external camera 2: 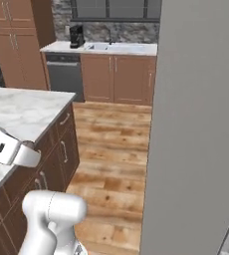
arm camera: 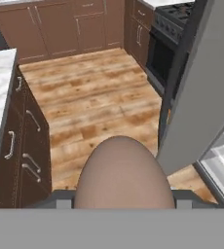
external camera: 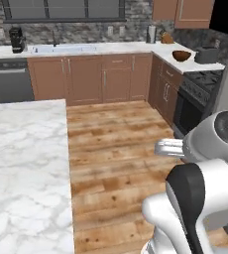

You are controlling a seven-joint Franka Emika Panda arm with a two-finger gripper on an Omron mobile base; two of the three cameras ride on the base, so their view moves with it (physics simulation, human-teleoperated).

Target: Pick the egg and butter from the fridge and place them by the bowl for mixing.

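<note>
Egg (arm camera: 123, 175) clamped in gripper (arm camera: 123, 200); bowl (external camera: 181, 55) on far counter (external camera: 136, 47), contents unclear.

A home kitchen — brown wooden cupboards (external camera: 103, 77), marble island (external camera: 24, 163), sink (external camera: 61, 48), stove (external camera: 205, 77) and grey fridge (external camera 2: 196, 124)

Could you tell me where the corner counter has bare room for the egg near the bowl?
The claw holds the egg. On the corner counter, the bowl sits close beside the toaster, so that gap is tight. The white stretch between the bowl and the sink holds a paper towel roll and a knife block. The marble island is bare.
</note>
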